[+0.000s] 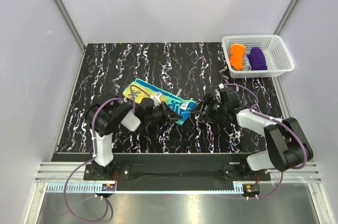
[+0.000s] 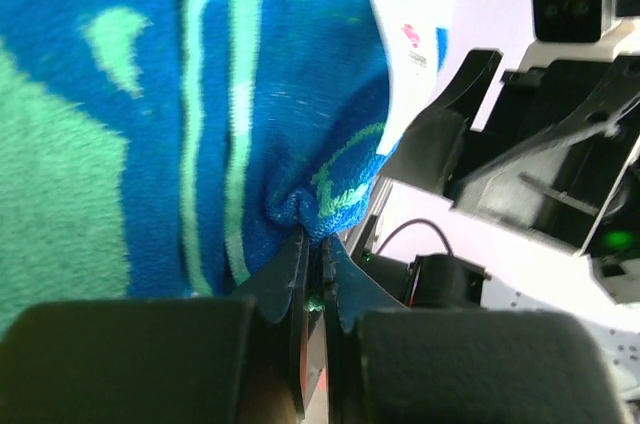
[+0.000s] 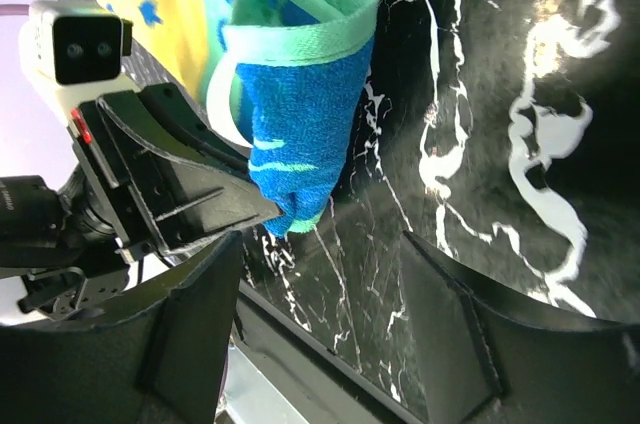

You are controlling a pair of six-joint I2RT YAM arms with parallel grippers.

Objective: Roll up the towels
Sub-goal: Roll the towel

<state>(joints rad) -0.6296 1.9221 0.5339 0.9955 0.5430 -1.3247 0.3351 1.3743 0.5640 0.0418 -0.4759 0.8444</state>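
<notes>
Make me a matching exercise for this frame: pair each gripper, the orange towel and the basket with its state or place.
Things:
1 left gripper
2 right gripper
3 orange towel
4 basket

States or places:
A at the far right corner of the table
B jaws open
C jaws shut on a corner of the blue-green towel
D inside the basket

Pairs: 1-C, 2-B, 3-D, 4-A.
</notes>
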